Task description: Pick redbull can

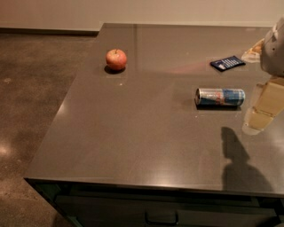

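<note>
Counter [133,133]: gripper [259,116] edge-cropped near redbull can [220,97]

Silver-and-blue redbull can [220,97], red apple [116,59], dark blue snack bar, grey-brown tabletop [133,137], pale beige tool [259,116] at right edge.

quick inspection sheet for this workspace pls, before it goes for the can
surface: glossy grey counter, reflections on it
job's things: redbull can lying on its side, right of centre, nothing touching it
clutter: apple far left; snack bar behind the can
grippers: pincer at the right edge, just right of the can, apart from it
cables: nothing seen
surroundings: speckled brown floor to the left, pale wall behind
</note>
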